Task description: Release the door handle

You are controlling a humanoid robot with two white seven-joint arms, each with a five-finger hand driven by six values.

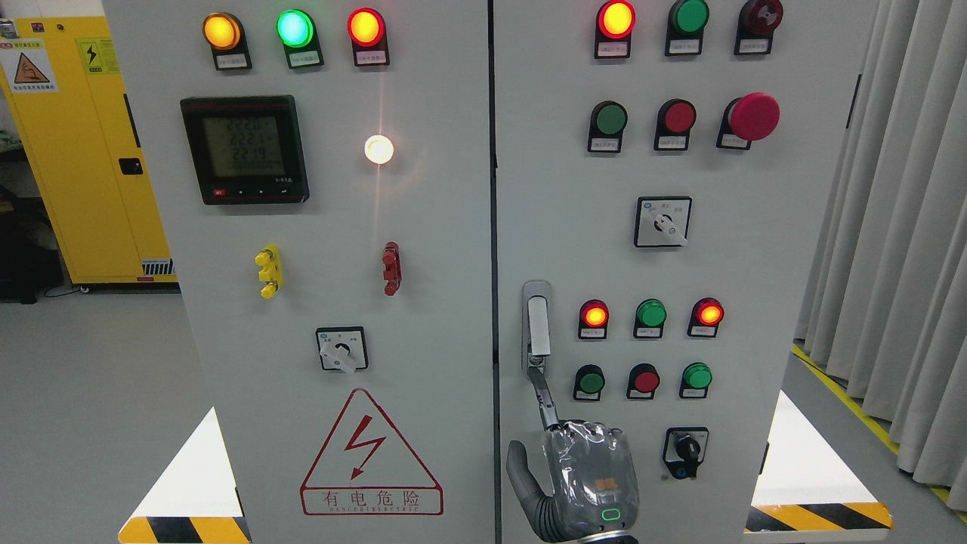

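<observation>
The silver door handle [536, 325] sits upright at the left edge of the right cabinet door [755, 272], lying flat in its housing. My right hand [585, 480], wrapped in clear plastic, rises from the bottom edge just below it, its back towards the camera. One finger [545, 404] stretches up and reaches the handle's lower end. The thumb [520, 472] is spread out to the left. The hand encloses nothing. The other fingers are hidden behind the hand's back. The left arm does not show.
The right door carries lamps, push buttons, a red mushroom button [753, 117] and a rotary switch [686, 451] close to my hand. The left door [438, 302] has a meter [244, 149] and a warning triangle. A yellow cabinet [83, 151] stands at the back left, and curtains [906, 227] hang at the right.
</observation>
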